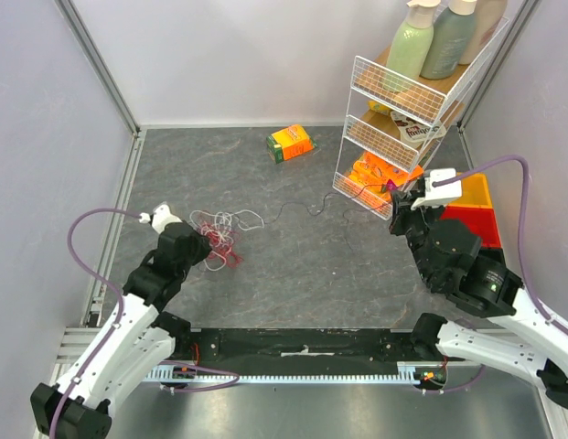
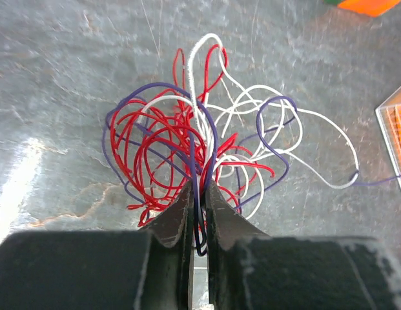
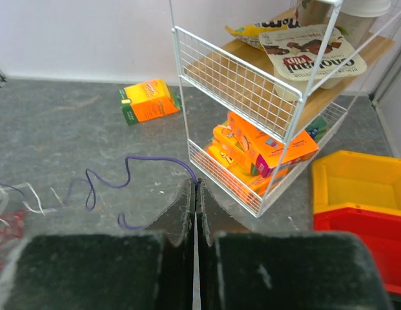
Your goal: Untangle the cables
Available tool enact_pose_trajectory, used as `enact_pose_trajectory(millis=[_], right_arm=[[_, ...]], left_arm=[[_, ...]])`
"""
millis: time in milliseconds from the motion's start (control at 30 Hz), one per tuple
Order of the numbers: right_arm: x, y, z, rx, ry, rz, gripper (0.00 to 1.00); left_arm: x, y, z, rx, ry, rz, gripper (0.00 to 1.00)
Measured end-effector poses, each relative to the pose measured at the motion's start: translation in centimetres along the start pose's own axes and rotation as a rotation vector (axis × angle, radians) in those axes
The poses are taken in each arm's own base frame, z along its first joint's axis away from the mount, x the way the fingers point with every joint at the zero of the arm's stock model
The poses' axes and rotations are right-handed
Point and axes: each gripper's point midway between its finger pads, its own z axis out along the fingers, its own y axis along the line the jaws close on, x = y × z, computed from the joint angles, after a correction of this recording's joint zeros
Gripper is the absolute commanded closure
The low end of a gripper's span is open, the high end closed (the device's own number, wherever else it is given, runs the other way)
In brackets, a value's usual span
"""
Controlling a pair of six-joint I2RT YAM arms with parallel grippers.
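The cables lie as a tangle of red, white and dark purple strands on the grey table, left of centre. My left gripper sits at the tangle's near-left side. In the left wrist view the left gripper is shut on a dark purple loop and a white strand, with red loops fanned out beyond. One dark purple cable trails right across the table from the tangle. My right gripper is beside the wire rack, and in the right wrist view this gripper is shut on that cable partway along.
A white wire rack with orange boxes, snack packs and bottles stands at the back right, close to the right gripper. Yellow and red bins sit right of it. An orange carton lies near the back wall. Grey walls close in both sides.
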Motion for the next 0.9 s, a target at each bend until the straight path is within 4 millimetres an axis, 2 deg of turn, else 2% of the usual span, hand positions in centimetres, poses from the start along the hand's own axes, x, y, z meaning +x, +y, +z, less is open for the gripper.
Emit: enact_pose_trajectory(millis=[100, 200, 467, 533, 700, 800, 900], right_arm=[[0.6, -1.1, -0.2, 0.051, 0.019, -0.036, 1.0], [0.5, -3.3, -0.9, 0.132, 0.015, -0.048, 1.0], [-4.6, -11.7, -6.9, 0.26, -0.178, 0.187, 1.0], [-5.1, -12.3, -7.4, 0.271, -0.196, 0.208, 1.0], [-4.6, -12.6, -7.2, 0.305, -0.175, 0.163, 1.0], [-4.3, -13.6, -7.6, 0.353, -0.168, 0.146, 1.0], [-4.7, -15.4, -8.9, 0.393, -0.186, 0.169, 1.0]], left_arm=[[-1.9, 0.2, -0.9, -0.031, -0.06, 0.0, 0.98], [-3.2, 0.8, -1.5, -0.077, -0.104, 0.0, 0.98], [-2.5, 3.3, -1.9, -0.169, -0.112, -0.019, 0.98], [-2.5, 3.5, -1.9, -0.178, -0.113, -0.023, 0.98], [-2.5, 4.0, -2.0, -0.204, -0.119, -0.025, 0.98], [-2.5, 5.0, -2.3, -0.247, -0.127, -0.029, 0.98], [-2.6, 6.0, -3.0, -0.282, -0.148, -0.055, 0.98]])
